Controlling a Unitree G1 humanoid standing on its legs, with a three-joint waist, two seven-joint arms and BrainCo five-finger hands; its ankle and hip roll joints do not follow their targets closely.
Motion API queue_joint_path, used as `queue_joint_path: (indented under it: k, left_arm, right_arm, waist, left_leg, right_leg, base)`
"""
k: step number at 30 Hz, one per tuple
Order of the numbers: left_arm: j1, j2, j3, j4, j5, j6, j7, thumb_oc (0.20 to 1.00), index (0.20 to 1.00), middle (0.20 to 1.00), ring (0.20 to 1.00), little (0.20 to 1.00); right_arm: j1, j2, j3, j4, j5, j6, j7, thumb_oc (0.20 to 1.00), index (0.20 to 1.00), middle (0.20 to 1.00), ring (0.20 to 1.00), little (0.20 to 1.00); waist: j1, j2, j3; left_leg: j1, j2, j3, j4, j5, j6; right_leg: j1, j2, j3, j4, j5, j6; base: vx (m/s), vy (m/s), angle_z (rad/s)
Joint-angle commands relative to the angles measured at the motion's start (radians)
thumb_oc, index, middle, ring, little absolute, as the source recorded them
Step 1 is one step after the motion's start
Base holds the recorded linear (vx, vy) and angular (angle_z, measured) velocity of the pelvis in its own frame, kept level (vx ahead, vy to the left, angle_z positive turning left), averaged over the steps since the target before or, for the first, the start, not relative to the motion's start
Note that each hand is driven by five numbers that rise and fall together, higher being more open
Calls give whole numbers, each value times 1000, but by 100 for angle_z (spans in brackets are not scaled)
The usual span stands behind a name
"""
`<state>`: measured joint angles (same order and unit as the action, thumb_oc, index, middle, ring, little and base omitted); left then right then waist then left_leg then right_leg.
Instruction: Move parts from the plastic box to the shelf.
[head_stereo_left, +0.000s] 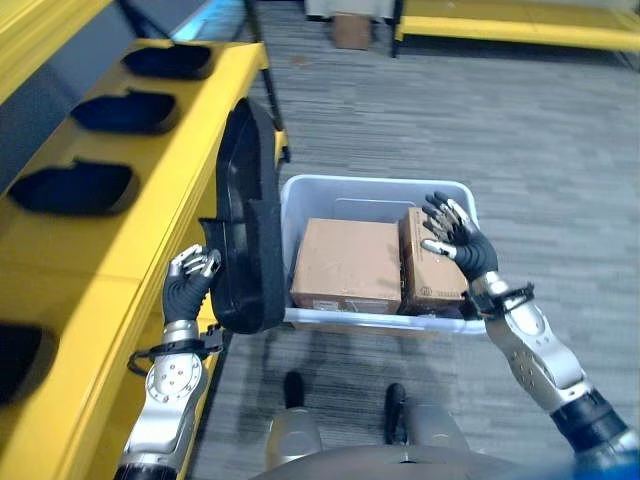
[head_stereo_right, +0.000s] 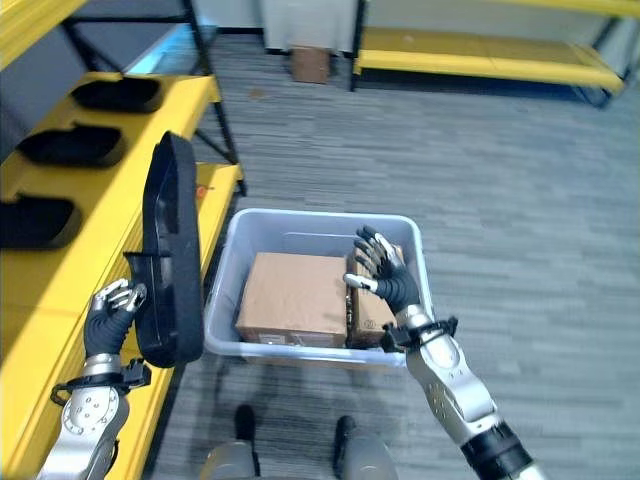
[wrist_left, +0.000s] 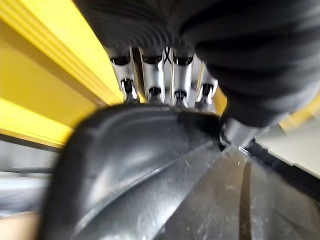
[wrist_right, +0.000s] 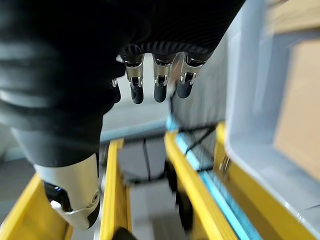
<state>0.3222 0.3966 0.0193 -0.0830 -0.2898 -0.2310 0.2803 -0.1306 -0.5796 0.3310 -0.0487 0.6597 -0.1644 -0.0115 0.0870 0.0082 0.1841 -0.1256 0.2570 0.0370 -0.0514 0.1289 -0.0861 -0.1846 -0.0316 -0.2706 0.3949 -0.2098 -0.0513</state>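
A warehouse: yellow shelving (head_stereo_left: 150, 200), grey carpet floor (head_stereo_left: 420, 110), plastic box (head_stereo_left: 375, 190).

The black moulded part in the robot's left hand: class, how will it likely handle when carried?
The black moulded part probably stays stiff: it stands upright without sagging. It may tip, since the left hand grips only its lower edge. Its glossy surface could be slippery.

No text or label can be read.

A black part (head_stereo_left: 245, 230) is held beside the yellow shelf (head_stereo_left: 150, 230). The pale translucent plastic box (head_stereo_left: 300, 200) holds brown cardboard cartons (head_stereo_left: 348, 265); the floor (head_stereo_left: 450, 120) is grey-striped.
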Motion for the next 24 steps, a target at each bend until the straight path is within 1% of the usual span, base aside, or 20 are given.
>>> queue_joint_path:
  k: [1, 3, 4, 5, 6, 7, 8, 9, 10, 11, 13, 14, 17, 18, 19, 20, 21, 22, 23, 24]
  left_arm:
    - [-102, 36, 24, -22, -10, -48, -71, 200, 200, 200, 200, 200]
    - [-95, 34, 9, -22, -13, -44, -93, 200, 200, 200, 200, 200]
    - [-103, 32, 0, -22, -19, -40, -101, 200, 200, 200, 200, 200]
    - [-103, 34, -6, -19, -22, -34, -110, 200, 200, 200, 200, 200]
    - [-115, 32, -18, -15, -15, -29, -118, 200, 200, 200, 200, 200]
    - [-113, 32, -18, -15, -15, -29, -118, 200, 200, 200, 200, 200]
    - [-125, 31, -27, -16, -18, -27, -113, 200, 200, 200, 200, 200]
    - [-125, 28, -26, -17, -20, -26, -114, 200, 200, 200, 200, 200]
    - [-124, 28, -27, -18, -20, -26, -114, 200, 200, 200, 200, 200]
    - [-117, 18, -25, -24, -31, -21, -122, 200, 200, 200, 200, 200]
    - [-138, 42, -38, -33, -15, -22, -125, 200, 200, 200, 200, 200]
    - [-139, 43, -39, -33, -15, -22, -124, 200, 200, 200, 200, 200]
    - [-131, 59, -28, -51, -1, -20, -123, 200, 200, 200, 200, 200]
    - [-127, 65, -23, -60, -5, -24, -122, 200, 200, 200, 200, 200]
    - [-125, 69, -20, -64, -1, -25, -121, 200, 200, 200, 200, 200]
    - [-121, 79, -14, -68, 13, -28, -121, 200, 200, 200, 200, 200]
    - [-132, 84, -22, -66, 21, -28, -121, 200, 200, 200, 200, 200]
    - [-144, 88, -28, -62, 25, -28, -122, 200, 200, 200, 200, 200]
    - [-148, 91, -30, -62, 28, -29, -122, 200, 200, 200, 200, 200]
    - [-155, 98, -36, -63, 39, -30, -120, 200, 200, 200, 200, 200]
  right_arm:
    - [41, -6, -51, -26, -34, -42, 1, 1000, 1000, 1000, 1000, 1000]
    - [101, -8, -92, -30, -25, -43, 10, 1000, 1000, 1000, 1000, 1000]
    - [132, 1, -104, -24, -19, -45, 12, 1000, 1000, 1000, 1000, 1000]
    - [164, 12, -116, -23, -13, -43, 10, 1000, 1000, 1000, 1000, 1000]
    - [202, 36, -119, -10, -3, -37, 9, 1000, 1000, 1000, 1000, 1000]
    - [203, 36, -119, -10, -3, -37, 9, 1000, 1000, 1000, 1000, 1000]
    - [220, 56, -112, -6, 4, -27, 10, 1000, 1000, 1000, 1000, 1000]
    - [227, 64, -117, -9, 7, -27, 9, 1000, 1000, 1000, 1000, 1000]
    - [229, 64, -117, -10, 7, -26, 9, 1000, 1000, 1000, 1000, 1000]
    - [251, 65, -136, -17, 9, -23, 16, 1000, 1000, 1000, 1000, 1000]
    - [258, 84, -147, -10, 12, -29, 1, 1000, 1000, 1000, 1000, 1000]
    - [259, 85, -148, -10, 12, -29, 1, 1000, 1000, 1000, 1000, 1000]
    - [265, 93, -150, -9, 1, -26, -1, 1000, 1000, 1000, 1000, 1000]
    - [249, 106, -143, 10, -12, -27, -12, 1000, 1000, 1000, 1000, 1000]
    - [243, 110, -138, 13, -14, -26, -14, 1000, 1000, 1000, 1000, 1000]
    - [235, 129, -125, 10, -16, -22, -7, 1000, 1000, 1000, 1000, 1000]
    - [228, 144, -115, 22, -14, -21, -8, 1000, 1000, 1000, 1000, 1000]
    - [224, 161, -109, 31, -9, -20, -11, 1000, 1000, 1000, 1000, 1000]
    - [221, 170, -104, 32, -4, -19, -11, 1000, 1000, 1000, 1000, 1000]
    - [213, 187, -87, 40, 1, -19, -14, 1000, 1000, 1000, 1000, 1000]
  waist:
    - [-23, -31, 18]
    - [-34, -53, 3]
    - [-47, -63, -10]
    - [-61, -63, -22]
    - [-87, -56, -46]
    - [-87, -55, -45]
    - [-99, -41, -56]
    - [-102, -34, -56]
    - [-104, -34, -58]
    - [-112, -28, -64]
    - [-106, -27, -62]
    - [-107, -29, -62]
    - [-96, -38, -55]
    - [-81, -45, -44]
    - [-78, -48, -39]
    - [-65, -59, -29]
    - [-65, -64, -27]
    - [-64, -67, -27]
    - [-67, -73, -25]
    - [-71, -70, -26]
  left_leg:
    - [25, 12, -36, 20, 214, -59]
    - [29, -28, -14, 122, 105, -22]
    - [54, -31, 30, 181, 66, -11]
    - [84, -32, 65, 192, 33, -6]
    - [162, -26, 120, 214, -28, -21]
    - [165, -26, 120, 214, -30, -21]
    - [216, -43, 106, 195, -75, -20]
    - [202, -66, 84, 159, -103, -8]
    - [201, -68, 82, 158, -104, -6]
    - [206, -89, 102, 97, -164, 12]
    - [202, -93, 120, 65, -155, 12]
    - [202, -95, 118, 64, -154, 13]
    - [197, -129, 102, 25, -159, 28]
    - [182, -164, 79, 28, -174, 44]
    - [177, -178, 71, 32, -182, 53]
    - [163, -235, 47, 44, -203, 79]
    - [159, -256, 38, 45, -204, 88]
    - [156, -269, 31, 37, -201, 94]
    - [145, -285, 33, 30, -180, 105]
    - [153, -292, 25, 3, -167, 110]
  right_leg:
    - [76, -68, -3, -123, 90, 93]
    - [100, -89, -50, -206, 135, 91]
    - [110, -96, -82, -239, 149, 87]
    - [123, -96, -112, -265, 157, 88]
    - [141, -97, -146, -287, 152, 99]
    - [145, -96, -146, -288, 152, 100]
    - [137, -109, -170, -273, 160, 113]
    - [134, -116, -171, -266, 170, 124]
    - [133, -119, -173, -265, 170, 126]
    - [135, -145, -173, -247, 185, 142]
    - [145, -175, -194, -255, 207, 158]
    - [146, -177, -196, -257, 209, 159]
    - [155, -213, -224, -282, 256, 190]
    - [166, -249, -239, -310, 301, 217]
    - [168, -260, -238, -317, 313, 221]
    - [183, -313, -231, -349, 386, 259]
    - [183, -331, -224, -355, 413, 272]
    - [183, -341, -216, -355, 425, 278]
    - [168, -354, -218, -352, 440, 263]
    - [153, -351, -174, -339, 454, 266]
  base:
    - [-183, -135, 133]
    - [-157, -144, 101]
    - [-94, -109, 110]
    - [-18, -30, 125]
    - [24, 23, 134]
    - [-12, 145, 139]
    - [-42, 163, 126]
    - [-43, 170, 90]
    - [14, 197, 49]
    - [17, 222, 18]
    - [-18, 314, 12]
    - [-41, 231, 23]
    - [-43, 250, 29]
    - [-78, 372, 59]
    - [-92, 619, 83]
    - [-54, 538, 77]
    - [-53, 582, 72]
    - [-92, 339, 53]
    - [-78, 298, 46]
    - [-76, 259, 41]
